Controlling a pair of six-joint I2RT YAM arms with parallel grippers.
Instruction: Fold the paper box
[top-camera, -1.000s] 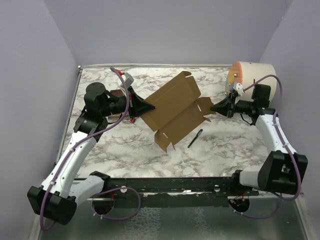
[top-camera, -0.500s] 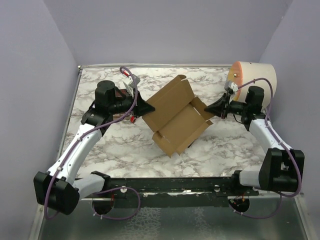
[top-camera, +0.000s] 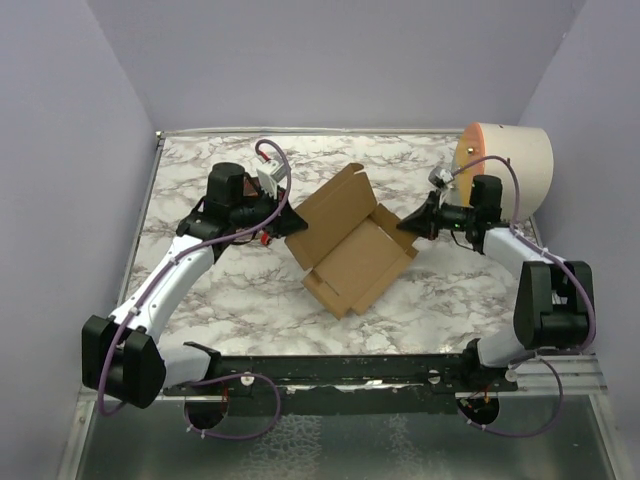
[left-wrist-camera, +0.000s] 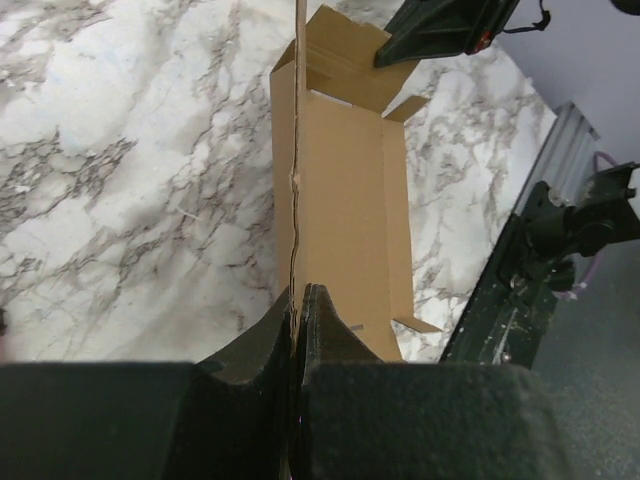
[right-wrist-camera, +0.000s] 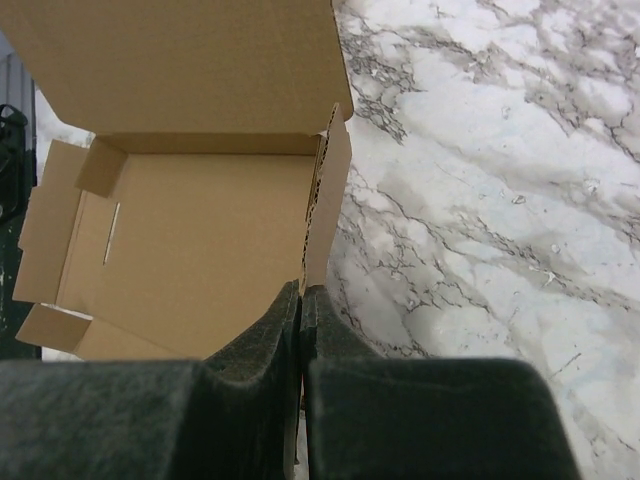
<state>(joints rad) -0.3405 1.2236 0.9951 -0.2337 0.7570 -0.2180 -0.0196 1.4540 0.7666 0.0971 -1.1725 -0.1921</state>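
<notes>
1. Left hand (top-camera: 293, 222) is seen pinched onto the raised panel edge of the paper box (top-camera: 350, 245) at its 9 o'clock side. The right hand (top-camera: 408, 226) is pinched onto a side flap at 3 o'clock.
2. The box is found mid-counter (top-camera: 220, 290), half-open, with one panel lifted.
3. The cardboard is judged light, stiff and easily creased, so thin edges near fold lines are best gripped.
4. In the wrist views, parts of the sheet are covered by the hands themselves, and the underside is hidden.

One paper box (top-camera: 350, 248), one cream cylinder (top-camera: 515, 165), two tools: left tool (top-camera: 291, 222), right tool (top-camera: 406, 224).
</notes>
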